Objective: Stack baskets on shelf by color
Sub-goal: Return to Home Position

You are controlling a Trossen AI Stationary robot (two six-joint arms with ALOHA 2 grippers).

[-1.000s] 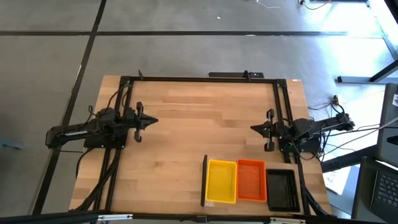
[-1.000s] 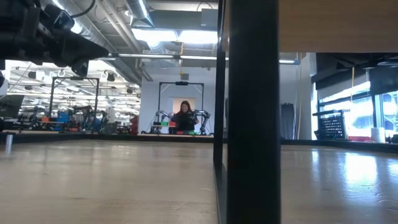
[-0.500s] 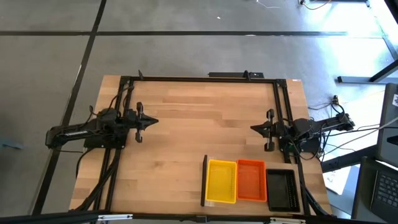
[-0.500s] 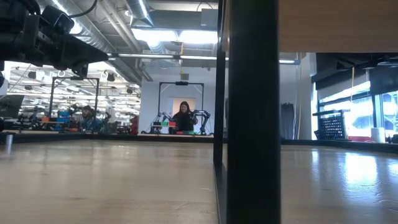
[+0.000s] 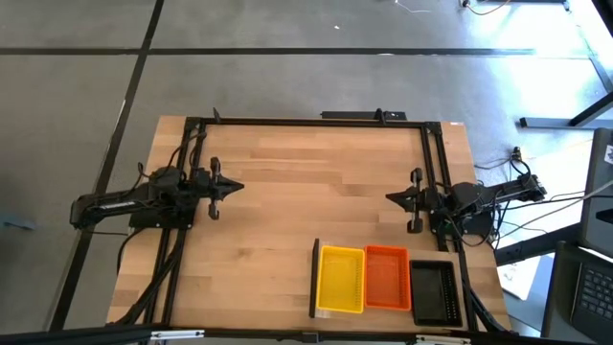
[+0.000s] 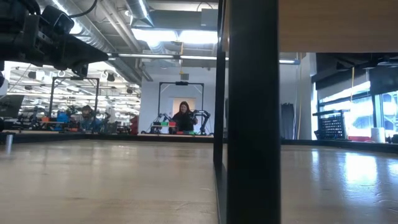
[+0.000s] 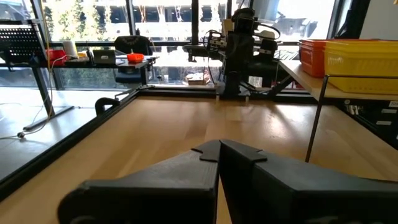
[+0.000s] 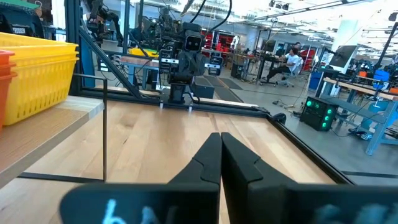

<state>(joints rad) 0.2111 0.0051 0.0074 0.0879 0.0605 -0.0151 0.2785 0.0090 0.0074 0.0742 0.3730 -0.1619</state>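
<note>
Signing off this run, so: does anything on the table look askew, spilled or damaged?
Nothing serious. The yellow stack, orange stack and black stack stand side by side on the shelf, none tipped; the black one sits slightly out of line. The left gripper and right gripper rest shut at opposite sides.

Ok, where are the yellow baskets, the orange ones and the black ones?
yellow baskets [image 5: 341,279]: high view, top one's middle.
orange baskets [image 5: 387,278]: high view, top one's middle.
black baskets [image 5: 433,292]: high view, top one's middle.

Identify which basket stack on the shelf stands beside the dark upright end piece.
The yellow stack: it is next to the end piece; the orange stack is in the middle, the black stack farthest.
</note>
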